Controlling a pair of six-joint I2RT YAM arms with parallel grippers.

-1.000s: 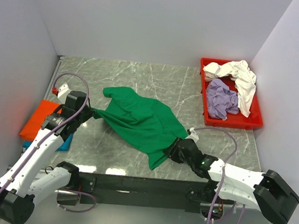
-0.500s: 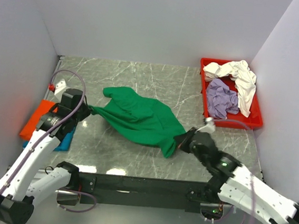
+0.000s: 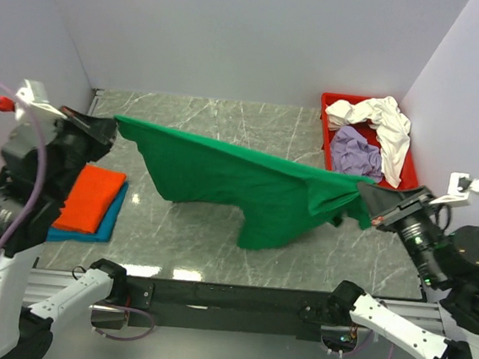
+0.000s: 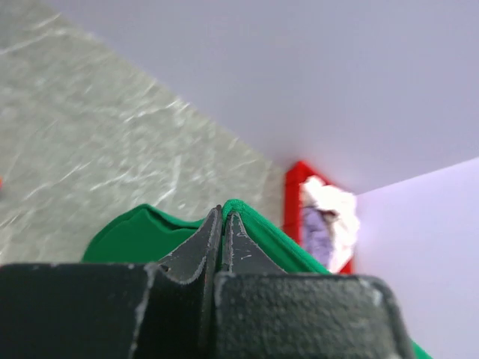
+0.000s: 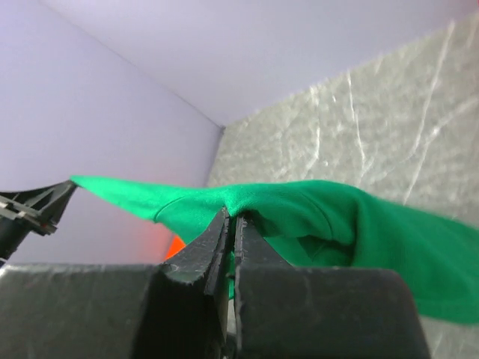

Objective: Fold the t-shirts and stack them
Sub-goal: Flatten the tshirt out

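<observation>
We are holding the green t-shirt [image 3: 239, 184] stretched in the air between our two grippers. The left gripper [image 3: 111, 125] is clamped on one edge of the cloth, jaws pressed together with green fabric pinched at the tips. The right gripper [image 3: 371, 201] is gripping the opposite edge the same way. The shirt's body is sagging below both grippers toward the counter [image 3: 228, 119]; we cannot tell whether its lowest fold is touching.

Below the left gripper, an orange t-shirt [image 3: 92, 199] is lying folded on top of a teal t-shirt [image 3: 110, 222], so we are judging those two done and stacked. Just beyond the right gripper, the cream-white t-shirt [image 3: 381, 117] and the lavender t-shirt [image 3: 357, 153] are lying crumpled in the red tray [image 3: 408, 196], not yet folded. We are judging ourselves partway through: the green one needs laying flat, folding and stacking, then the last two.
</observation>
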